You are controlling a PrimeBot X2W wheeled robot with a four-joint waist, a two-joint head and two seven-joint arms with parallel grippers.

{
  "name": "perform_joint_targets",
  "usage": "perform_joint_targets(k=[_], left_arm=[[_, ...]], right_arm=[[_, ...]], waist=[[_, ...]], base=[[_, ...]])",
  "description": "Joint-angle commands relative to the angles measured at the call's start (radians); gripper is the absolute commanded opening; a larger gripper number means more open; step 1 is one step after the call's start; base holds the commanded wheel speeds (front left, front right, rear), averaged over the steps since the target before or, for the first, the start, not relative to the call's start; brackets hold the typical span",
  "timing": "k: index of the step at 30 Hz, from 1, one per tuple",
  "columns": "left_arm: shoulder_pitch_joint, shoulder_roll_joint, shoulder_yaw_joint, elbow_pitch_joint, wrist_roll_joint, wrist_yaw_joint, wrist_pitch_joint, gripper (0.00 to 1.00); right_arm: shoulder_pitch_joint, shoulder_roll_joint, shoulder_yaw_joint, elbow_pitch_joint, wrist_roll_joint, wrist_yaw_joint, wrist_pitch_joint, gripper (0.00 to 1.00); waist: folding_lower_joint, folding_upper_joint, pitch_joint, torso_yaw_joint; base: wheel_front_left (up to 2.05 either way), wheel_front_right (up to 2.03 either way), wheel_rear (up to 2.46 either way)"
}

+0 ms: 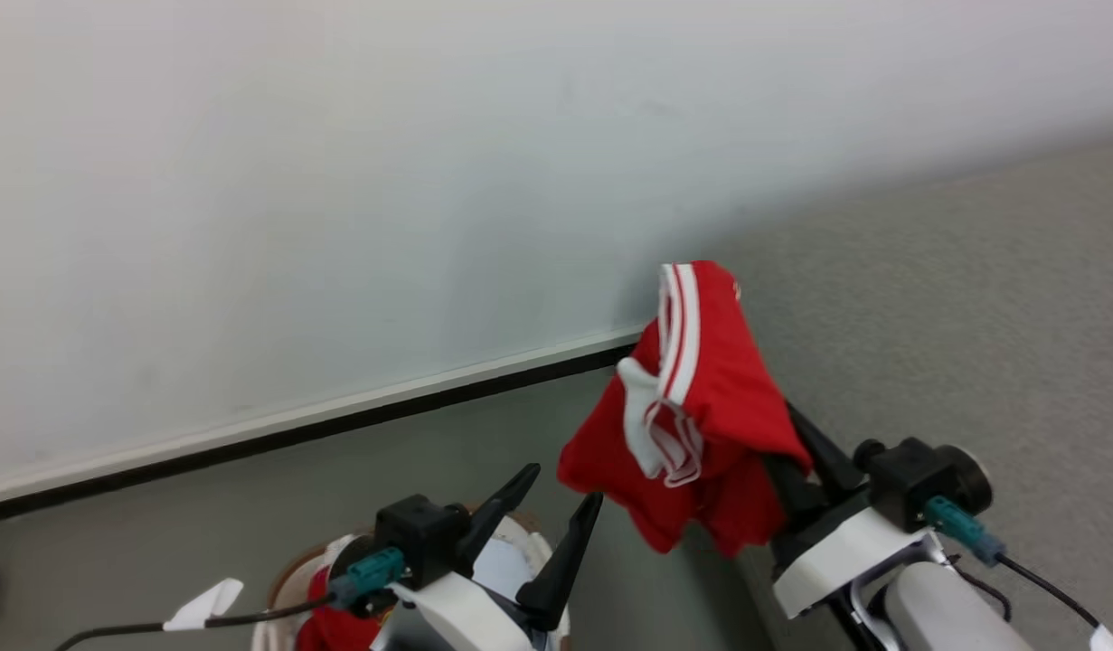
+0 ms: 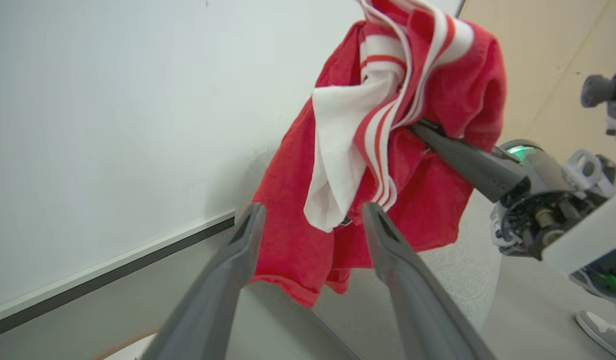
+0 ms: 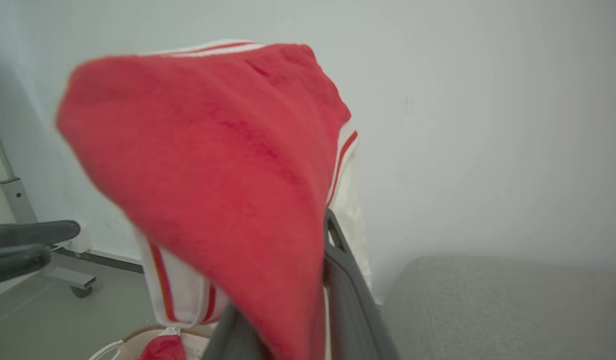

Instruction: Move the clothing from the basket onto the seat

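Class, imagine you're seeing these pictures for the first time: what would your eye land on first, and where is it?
A bright red garment with white stripes hangs over the right gripper, raised mid-frame in the head view between the white wall and the grey sofa. Lower left, the left gripper stands open above the basket, where more red fabric shows.

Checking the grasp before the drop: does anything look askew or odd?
The red garment hangs bunched and lopsided over the right gripper, covering its fingertips, in the air near the seat. Nothing looks spilled or damaged.
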Motion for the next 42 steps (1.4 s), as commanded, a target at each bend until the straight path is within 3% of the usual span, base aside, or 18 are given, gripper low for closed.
perform_joint_targets(k=[1, 8, 16, 25, 32, 37, 42], left_arm=[[0.002, -0.003, 0.001, 0.009, 0.013, -0.001, -0.013, 1.00], [-0.012, -0.021, -0.014, 0.035, 0.021, -0.007, -0.037, 1.00], [-0.053, -0.008, -0.020, 0.027, 0.031, -0.015, -0.027, 1.00], [-0.197, 0.042, -0.017, -0.047, 0.085, -0.043, 0.036, 1.00], [-0.302, 0.038, -0.006, -0.078, 0.102, -0.063, 0.034, 1.00], [-0.323, 0.031, -0.005, -0.075, 0.105, -0.066, 0.016, 1.00], [-0.297, 0.040, 0.008, -0.055, 0.089, -0.062, -0.018, 1.00]], right_arm=[[0.015, -0.013, -0.016, -0.005, -0.002, -0.002, 0.000, 0.00], [0.040, -0.058, -0.084, -0.021, -0.007, -0.002, 0.000, 0.00], [0.003, -0.087, -0.154, -0.035, -0.018, -0.002, 0.000, 0.00], [-0.226, -0.131, -0.292, 0.025, -0.109, -0.002, 0.017, 0.00], [-0.534, -0.248, -0.445, 0.144, -0.257, -0.002, 0.084, 0.00], [-0.699, -0.333, -0.605, 0.257, -0.353, -0.002, 0.124, 0.00], [-0.721, -0.372, -0.786, 0.403, -0.467, -0.002, 0.149, 0.00]], waist=[[-0.0001, 0.0000, 0.006, -0.071], [-0.0001, 0.0000, 0.018, -0.161], [-0.0001, 0.0000, 0.104, -0.153], [-0.0001, 0.0000, 0.365, -0.039], [-0.0001, 0.0000, 0.549, 0.079], [-0.0001, 0.0000, 0.623, 0.155], [-0.0001, 0.0000, 0.643, 0.206]], base=[[0.00, 0.00, 0.00], [0.00, 0.00, 0.00], [0.00, 0.00, 0.00], [0.00, 0.00, 0.00], [0.00, 0.00, 0.00], [0.00, 0.00, 0.00], [0.00, 0.00, 0.00]])
